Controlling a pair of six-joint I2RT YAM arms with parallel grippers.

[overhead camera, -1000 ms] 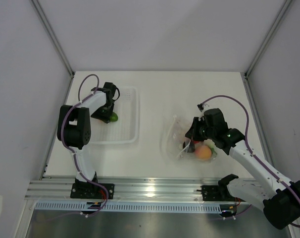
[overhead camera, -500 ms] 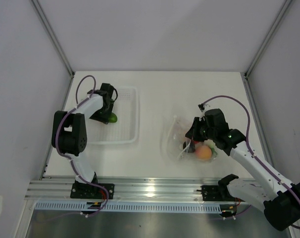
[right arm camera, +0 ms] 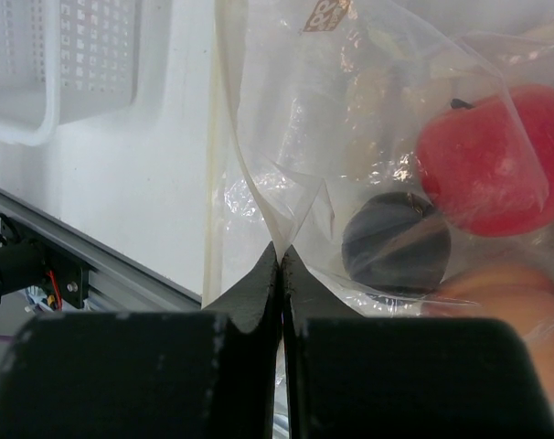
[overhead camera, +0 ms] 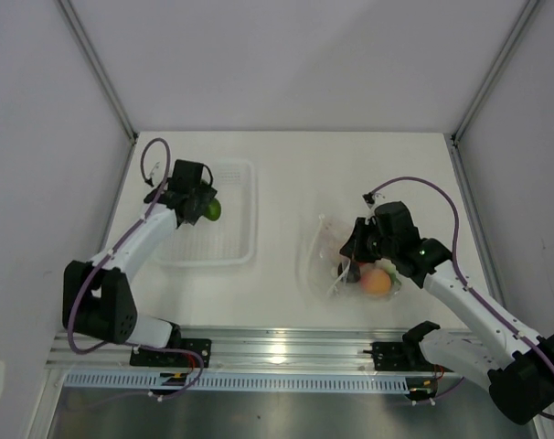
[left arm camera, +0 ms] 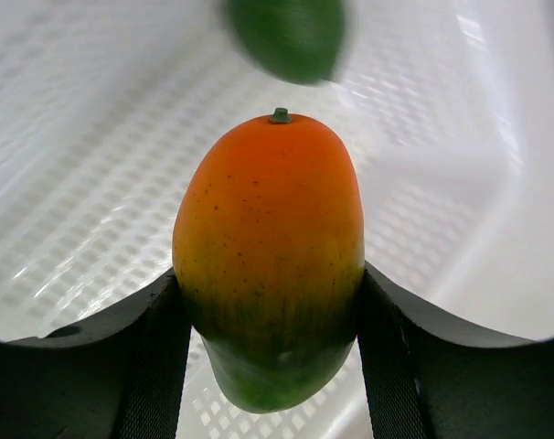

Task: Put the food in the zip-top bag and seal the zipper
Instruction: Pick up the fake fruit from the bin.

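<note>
Now the left tool (left arm camera: 268, 279) is clamped on the mango (left arm camera: 268, 238). Its long axis runs straight out between the fingers, stem end away, green end nearest the wrist. Ahead is a blurred green fruit (left arm camera: 289, 37) in the white tray (left arm camera: 94, 183). The right tool (right arm camera: 279, 256) is pinched together on the zip-top bag (right arm camera: 286, 137). A red fruit (right arm camera: 496, 165), a dark brown fruit (right arm camera: 396, 242) and a peach (right arm camera: 515, 293) lie just beyond it, inside the bag.

We find the mango (left arm camera: 268, 238) above the tray (overhead camera: 245, 256), between the left gripper's (overhead camera: 202, 203) fingers; another toy fruit (left arm camera: 288, 37) sits in the tray beyond it. Right of the tray, well apart, the zip-top bag (overhead camera: 315, 247) lies on the table (overhead camera: 286, 174). The peach (overhead camera: 376, 281) and other food sit in the bag's end farthest from the tray. The right gripper (right arm camera: 280, 251) pinches the bag's film on the food's tray-ward side.
</note>
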